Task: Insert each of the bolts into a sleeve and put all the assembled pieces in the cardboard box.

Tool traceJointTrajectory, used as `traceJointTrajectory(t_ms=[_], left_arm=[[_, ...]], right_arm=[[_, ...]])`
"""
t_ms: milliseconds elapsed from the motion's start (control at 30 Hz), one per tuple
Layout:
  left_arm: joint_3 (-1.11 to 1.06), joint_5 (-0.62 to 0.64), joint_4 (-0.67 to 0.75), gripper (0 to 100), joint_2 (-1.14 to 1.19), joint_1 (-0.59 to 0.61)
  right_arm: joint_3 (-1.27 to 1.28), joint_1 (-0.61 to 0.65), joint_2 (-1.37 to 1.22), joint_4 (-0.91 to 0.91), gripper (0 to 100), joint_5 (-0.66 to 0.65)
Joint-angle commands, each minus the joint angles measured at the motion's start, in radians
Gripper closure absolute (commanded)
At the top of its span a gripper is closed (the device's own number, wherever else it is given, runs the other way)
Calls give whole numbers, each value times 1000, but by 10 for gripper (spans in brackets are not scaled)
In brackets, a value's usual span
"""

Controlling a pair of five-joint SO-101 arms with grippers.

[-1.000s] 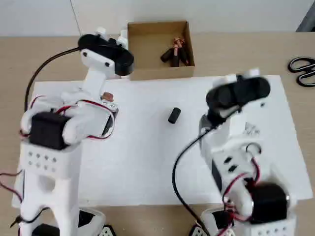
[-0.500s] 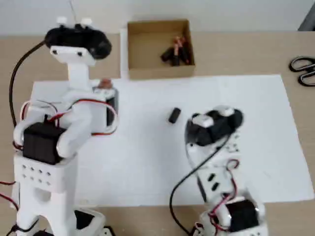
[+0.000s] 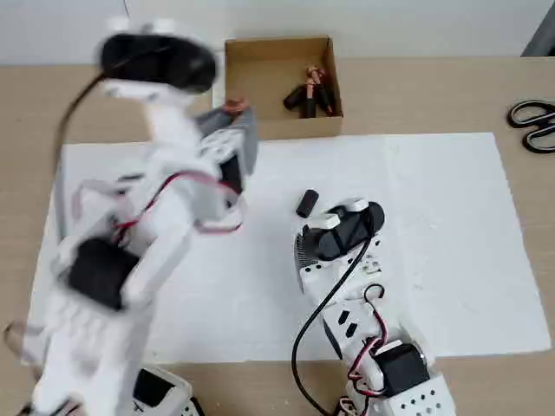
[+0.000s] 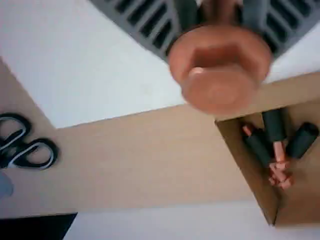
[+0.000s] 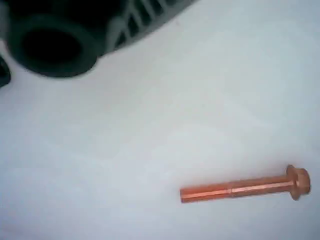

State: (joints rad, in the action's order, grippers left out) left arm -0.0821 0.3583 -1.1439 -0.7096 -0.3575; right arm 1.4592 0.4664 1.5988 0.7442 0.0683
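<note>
1. Where the white sheet [image 3: 451, 225] meets the bare counter [image 3: 416, 95] at the far side, the left claw [image 3: 232, 130] is clamped on a copper bolt [image 4: 220, 65]. The bolt's flanged hexagonal head juts out past the grey ribbed jaws, by the near left corner of the cardboard box [image 3: 260, 82].
2. Open-topped, the cardboard box stands on the counter at the sheet's far edge. The assembled pieces [image 3: 308, 94], black sleeves with copper bolts in them, lie heaped near its right wall.
3. One loose black sleeve [image 3: 306, 204] lies on the sheet near its middle, well apart from the box.
4. The right claw [image 3: 301, 251] sits low over the sheet just beside the loose sleeve; whether it is apart or together cannot be told.
5. A second bolt [image 5: 245, 187] lies flat on the sheet, apart from the sleeve (right wrist view).
6. Black-handled scissors [image 3: 533, 123] lie on the bare counter at the far right, off the sheet.
</note>
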Motion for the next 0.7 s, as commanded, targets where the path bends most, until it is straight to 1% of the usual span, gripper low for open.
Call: traceJointTrajectory(t_ms=[0,67,133,300,367,533,667], left_arm=[[-16,-35,-25,995,-172,-3],[-113,-60,8,995,-222,-3],[-263,-58,91,995,-258,-6],[-631,-37,468,995,-318,-11],[-723,-9,555,995,-333,-12],[-794,2,563,995,-338,-14],[-831,8,560,995,-338,-72]], right_arm=[[20,4,18,-28,995,20],[38,4,18,-62,995,18],[49,15,18,-88,995,18],[57,136,18,-125,995,12],[68,153,18,-153,995,12],[101,156,18,-220,995,12],[104,156,18,-245,995,12]])
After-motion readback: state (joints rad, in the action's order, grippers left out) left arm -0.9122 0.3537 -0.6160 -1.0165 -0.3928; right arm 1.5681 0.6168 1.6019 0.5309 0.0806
